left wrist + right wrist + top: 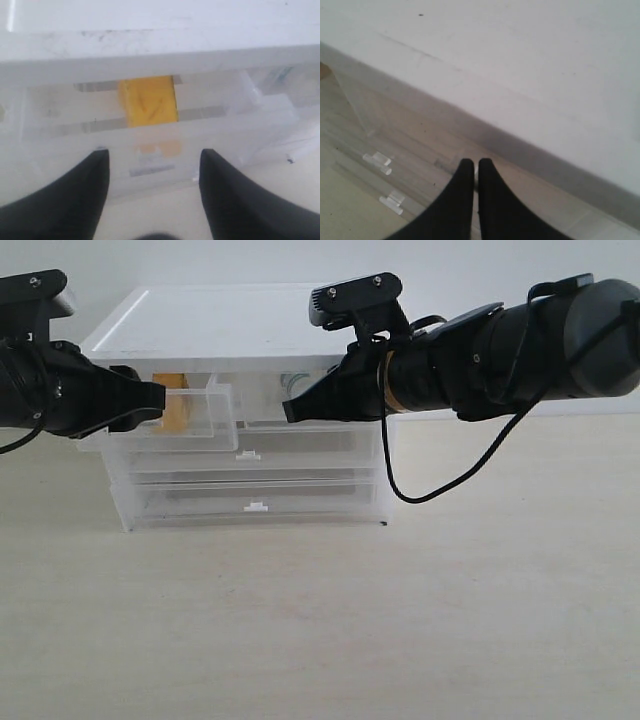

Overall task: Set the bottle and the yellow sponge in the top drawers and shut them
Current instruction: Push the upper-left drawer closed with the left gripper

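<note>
The yellow sponge [148, 100] [172, 412] lies in the left top drawer [205, 412], which is pulled partly out of the white-topped cabinet [220, 320]. My left gripper [154, 156] [155, 400] stands open just in front of this drawer, one finger to each side of its white tab handle [152, 162]. A teal glimpse of the bottle [293, 380] shows through the right top drawer [265, 392], which sits flush with the cabinet front. My right gripper [475, 166] [290, 411] is shut, its tips against that drawer's front. Only a thin pale sliver shows between its fingers.
Two full-width lower drawers [250, 445] with white tab handles [379, 160] sit shut under the top ones. The cabinet stands on a pale wood-grain table [320, 620] against a white wall. A black cable [400, 480] hangs from the right arm in front of the cabinet's right corner.
</note>
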Motion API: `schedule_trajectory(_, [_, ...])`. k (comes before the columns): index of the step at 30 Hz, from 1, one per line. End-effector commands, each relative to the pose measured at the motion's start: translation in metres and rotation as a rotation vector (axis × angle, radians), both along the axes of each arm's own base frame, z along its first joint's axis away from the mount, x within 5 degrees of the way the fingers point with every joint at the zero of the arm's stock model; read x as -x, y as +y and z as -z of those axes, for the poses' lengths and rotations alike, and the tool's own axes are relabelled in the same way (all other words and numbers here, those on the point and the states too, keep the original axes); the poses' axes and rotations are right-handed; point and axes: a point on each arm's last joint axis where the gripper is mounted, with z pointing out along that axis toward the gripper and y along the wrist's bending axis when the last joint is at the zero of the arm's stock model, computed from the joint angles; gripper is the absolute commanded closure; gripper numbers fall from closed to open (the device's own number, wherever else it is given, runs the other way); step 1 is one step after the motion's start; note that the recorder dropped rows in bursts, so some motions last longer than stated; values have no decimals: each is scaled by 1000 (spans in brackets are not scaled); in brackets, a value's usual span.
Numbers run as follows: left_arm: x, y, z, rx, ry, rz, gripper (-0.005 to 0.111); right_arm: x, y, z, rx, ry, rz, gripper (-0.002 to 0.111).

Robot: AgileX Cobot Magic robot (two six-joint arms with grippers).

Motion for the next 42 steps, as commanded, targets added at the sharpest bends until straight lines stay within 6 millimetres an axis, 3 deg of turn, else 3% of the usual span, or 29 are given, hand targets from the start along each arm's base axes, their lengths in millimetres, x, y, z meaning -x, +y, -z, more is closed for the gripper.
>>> schedule_trajectory(1, [-4,1,-2,-4,-26,-21,56,1,4,-3,-14,3,-34,108])
schedule_trajectory(7, [-10,1,5,-12,-21,-33,56,1,4,-3,-13,2,-35,108])
schedule_trajectory(15, [-25,-3,0,-5,-40,-29,56,1,4,-3,-15,6,-43,108])
schedule_trajectory(24, [-29,-1,-3,-11,-75,-58,56,1,4,-3,-12,3,-45,108])
schedule_trajectory(35, [-46,-7,10,-13,-41,-45,56,1,5,-3,-15,7,-50,108])
schedule_trajectory(42, [-32,-11,-4,-5,-8,44,56,1,5,-3,-15,6,-48,108])
